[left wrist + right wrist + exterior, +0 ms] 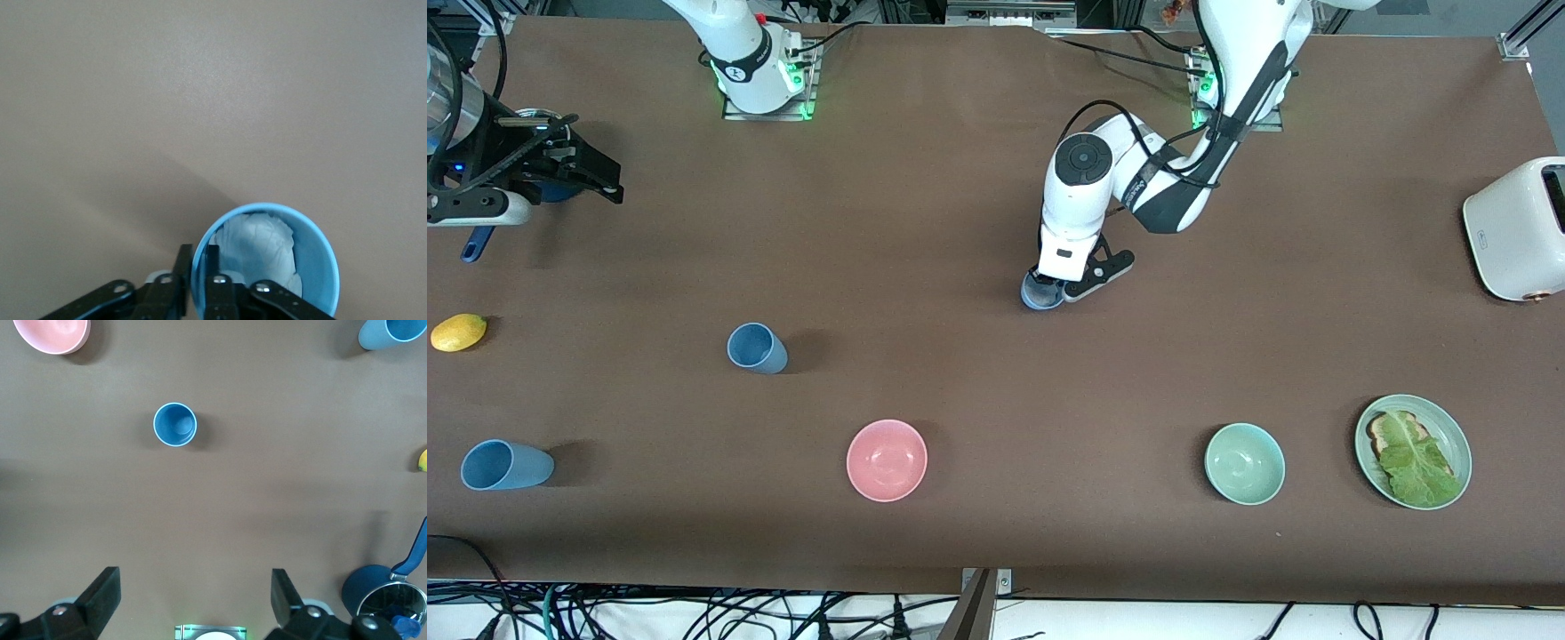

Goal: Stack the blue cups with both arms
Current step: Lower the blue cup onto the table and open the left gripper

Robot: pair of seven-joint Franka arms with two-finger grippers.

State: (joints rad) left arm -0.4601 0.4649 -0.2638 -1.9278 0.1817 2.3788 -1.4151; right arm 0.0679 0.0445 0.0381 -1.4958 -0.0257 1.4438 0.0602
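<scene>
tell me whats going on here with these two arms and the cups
The left gripper is down at a blue cup mid-table, its fingers straddling the rim, one inside and one outside. The right gripper waits open above the pot at its end of the table. Two more cups stand apart, unstacked, nearer the front camera.

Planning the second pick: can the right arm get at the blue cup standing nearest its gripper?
Probably yes. The right gripper hangs with jaws wide open over bare table, and that upright blue cup stands alone, with nothing between them.
</scene>
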